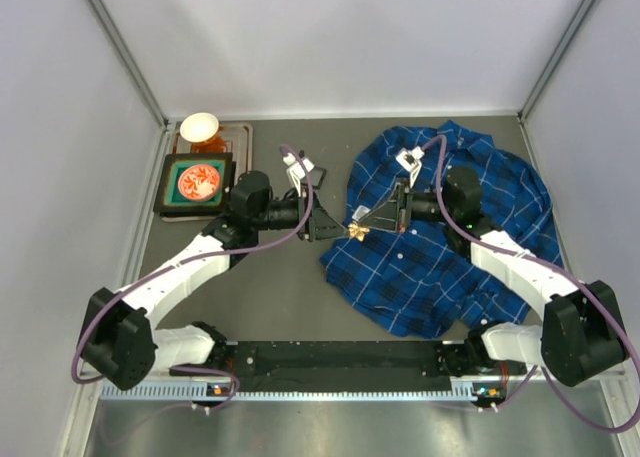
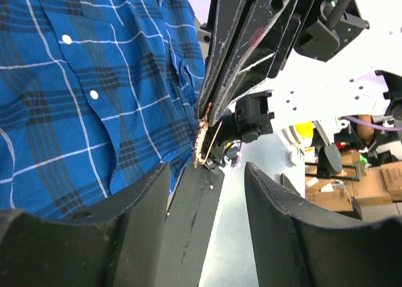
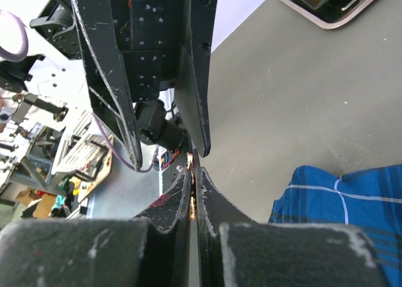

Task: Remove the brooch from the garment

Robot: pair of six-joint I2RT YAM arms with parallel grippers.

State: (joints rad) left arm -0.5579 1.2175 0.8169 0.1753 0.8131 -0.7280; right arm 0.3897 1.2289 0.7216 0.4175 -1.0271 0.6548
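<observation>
The garment (image 1: 450, 227), a dark-blue plaid shirt, lies crumpled on the right half of the table. It also shows in the left wrist view (image 2: 75, 98) and the right wrist view (image 3: 352, 205). The brooch (image 1: 355, 232), a tiny golden glint, is above the shirt's left edge. My right gripper (image 1: 360, 225) is shut on it. The glint shows between the closed jaws in the right wrist view (image 3: 193, 185) and in the left wrist view (image 2: 201, 136). It no longer touches the cloth. My left gripper (image 1: 322, 222) is open and empty, tips just left of the brooch (image 2: 207, 171).
A black-framed tray (image 1: 170, 199) holding reddish pieces sits at the back left. Behind it a cream bowl (image 1: 199, 127) stands on a metal tray (image 1: 240, 137). Grey walls close in both sides and the back. The arm bases are at the near edge.
</observation>
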